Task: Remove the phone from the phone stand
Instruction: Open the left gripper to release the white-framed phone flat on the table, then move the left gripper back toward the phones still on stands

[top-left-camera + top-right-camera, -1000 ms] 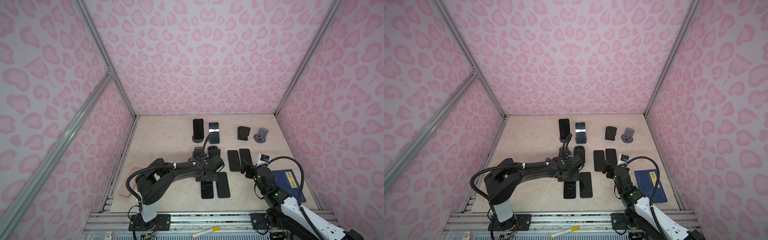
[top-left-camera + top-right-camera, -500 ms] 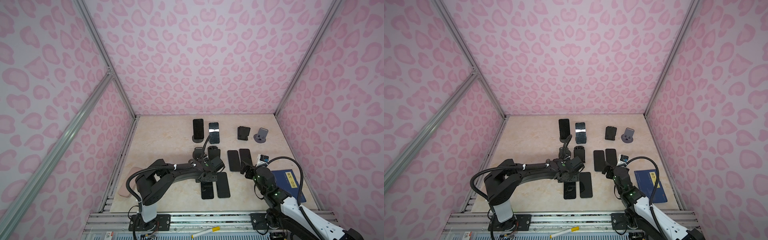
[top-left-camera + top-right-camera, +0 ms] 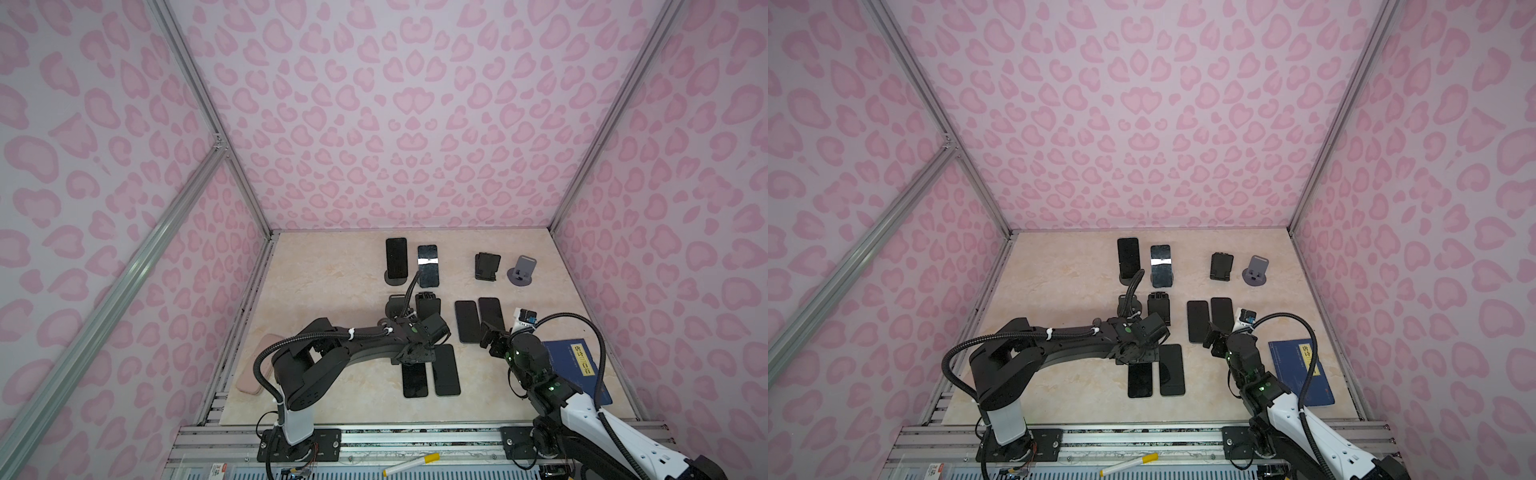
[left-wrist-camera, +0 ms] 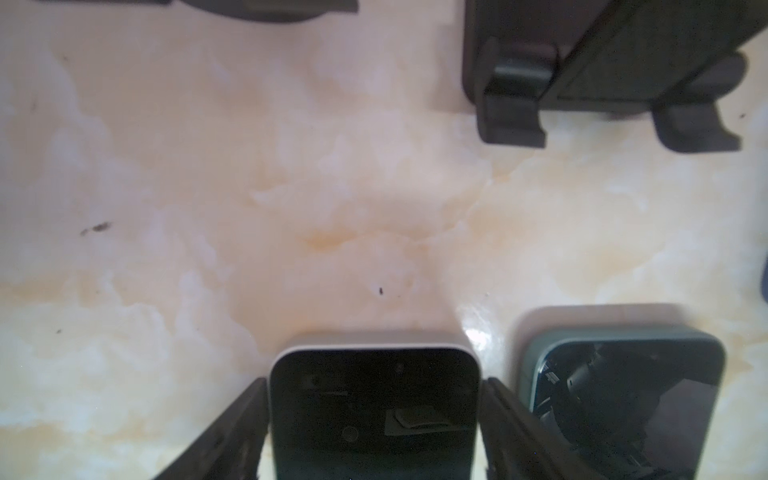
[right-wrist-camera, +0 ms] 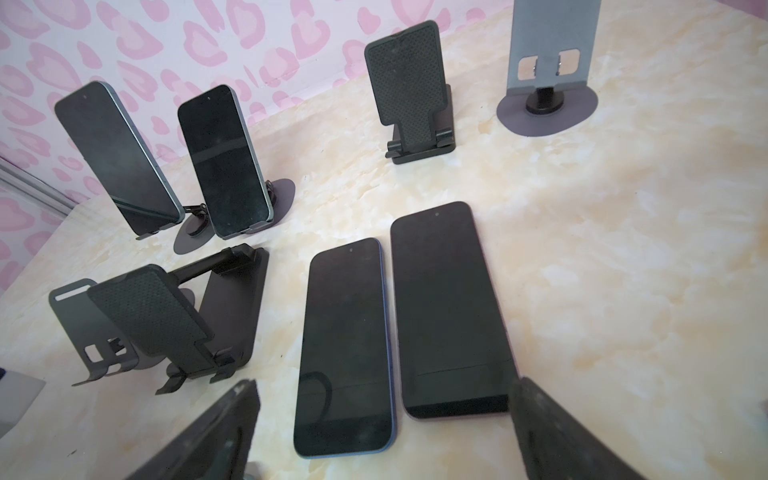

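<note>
Your left jaws straddle the white-edged phone (image 4: 374, 415), which lies flat on the table (image 4: 208, 208) at near centre. I cannot tell whether they pinch it or stand just clear. Rise with a pad dragging and you could skew it into the neighbouring phone (image 4: 623, 399). Your right jaws hang wide open and empty. Far, left of centre, two loaded stands (image 5: 284, 195) hold a blue-edged phone (image 5: 116, 158) and a second phone (image 5: 224, 162). Four empty stands (image 5: 409, 83) wait elsewhere.
</note>
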